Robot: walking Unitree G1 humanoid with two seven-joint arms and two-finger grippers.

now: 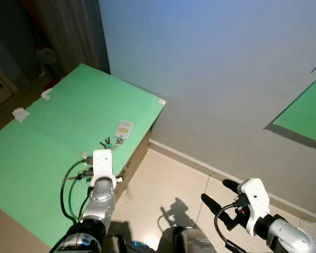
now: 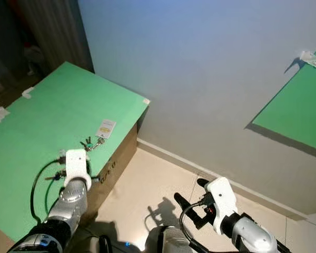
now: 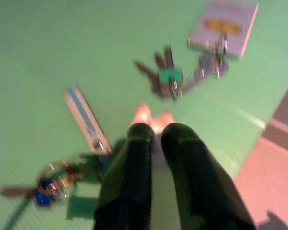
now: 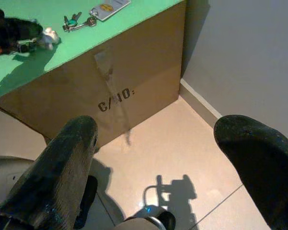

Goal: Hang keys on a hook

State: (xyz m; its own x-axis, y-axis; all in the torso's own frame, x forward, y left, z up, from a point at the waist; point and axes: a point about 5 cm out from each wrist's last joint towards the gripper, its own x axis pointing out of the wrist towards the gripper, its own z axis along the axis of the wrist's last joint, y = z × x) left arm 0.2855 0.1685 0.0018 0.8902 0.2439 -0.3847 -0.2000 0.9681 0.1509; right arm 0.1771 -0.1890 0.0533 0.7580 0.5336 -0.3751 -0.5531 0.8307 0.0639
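A bunch of keys (image 1: 108, 142) with a green cap lies on the green box top (image 1: 58, 137), ringed to a white tag (image 1: 124, 129) near the box's right edge. My left gripper (image 3: 153, 132) hovers just short of the keys (image 3: 167, 77), fingers shut, with a small pale thing at the tips that I cannot identify. Its white wrist housing (image 1: 102, 164) covers the fingers in the head views. A second ring with a blue piece (image 3: 52, 181) and a blue-white strip (image 3: 86, 120) lies beside it. My right gripper (image 1: 220, 194) hangs open over the floor.
The green top covers a cardboard box (image 4: 120, 81) marked "C/NO:", standing against the pale wall (image 1: 216, 63). White scraps (image 1: 21, 113) lie at its far left. A green panel (image 2: 300, 105) with a small white fitting (image 2: 312, 58) hangs on the wall at right. Tiled floor (image 1: 168, 190) lies below.
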